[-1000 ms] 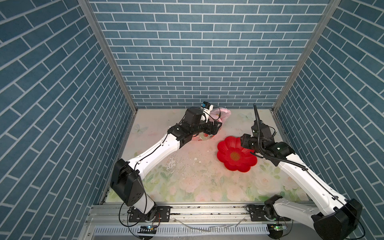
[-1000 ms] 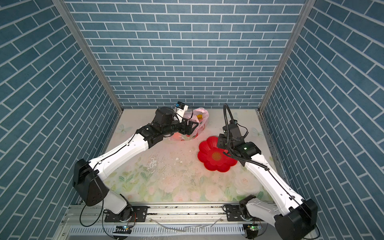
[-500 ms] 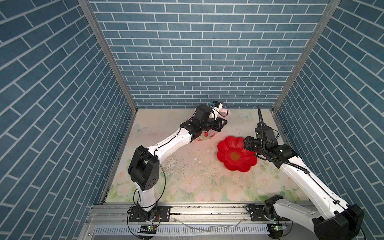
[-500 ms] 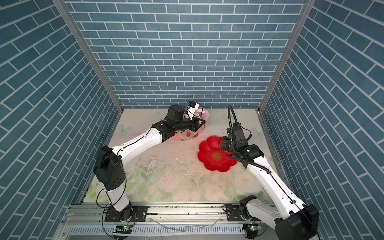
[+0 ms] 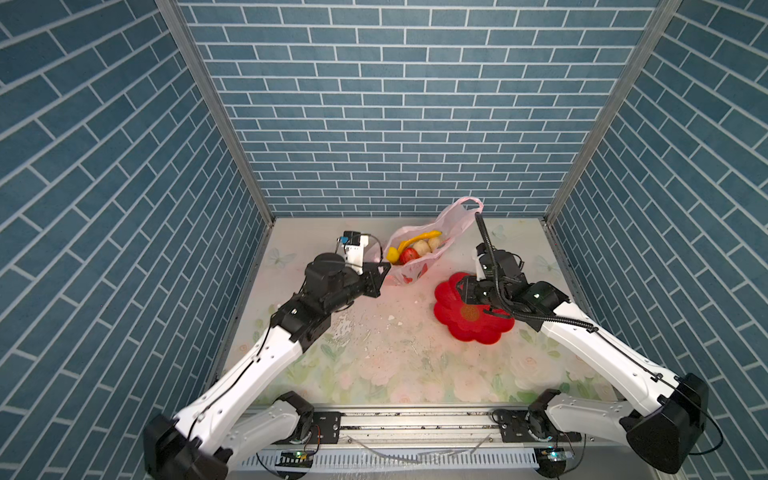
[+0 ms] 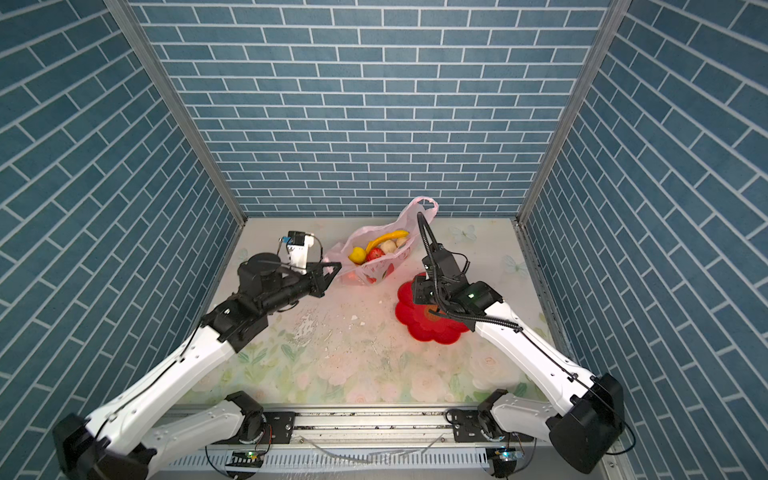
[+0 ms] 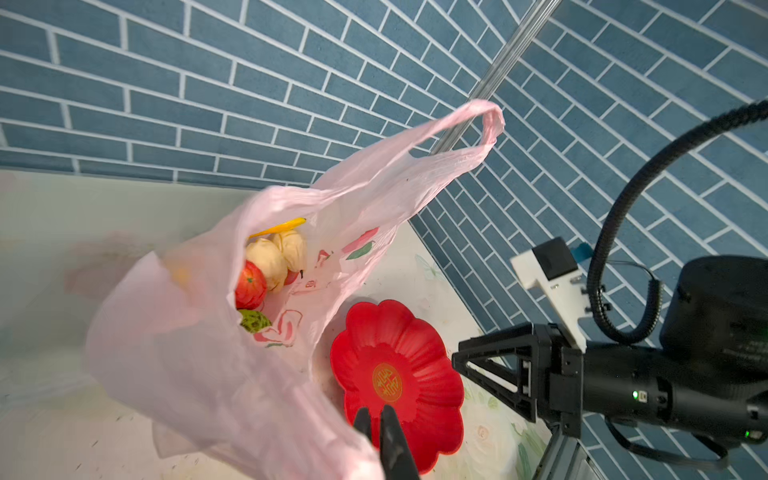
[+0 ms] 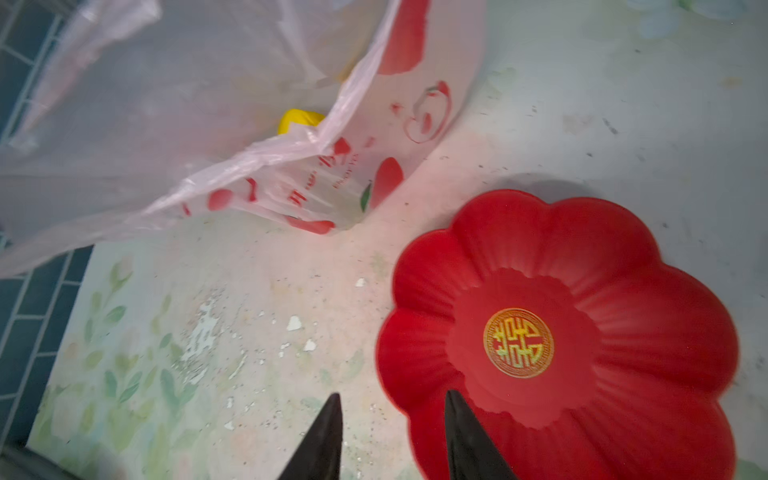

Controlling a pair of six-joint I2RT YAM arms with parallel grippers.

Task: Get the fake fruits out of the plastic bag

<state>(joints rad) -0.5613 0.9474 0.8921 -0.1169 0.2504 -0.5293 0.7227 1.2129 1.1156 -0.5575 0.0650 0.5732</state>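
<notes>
Left claw (image 7: 376,415) seemingly pinches plastic bag (image 7: 187,353) rim; right claw (image 8: 393,395) gapes above dish (image 8: 582,257).

Left gripper (image 5: 385,270) has clamped shut on the near rim of the plastic bag (image 5: 415,271) and drawn back leftward, and now the mouth is stretched wide open, fake fruits (image 5: 422,247) exposed, far handle (image 5: 468,204) standing up

High top views overlook everything; close wrist views share the plastic bag (image 7: 187,353).
</notes>
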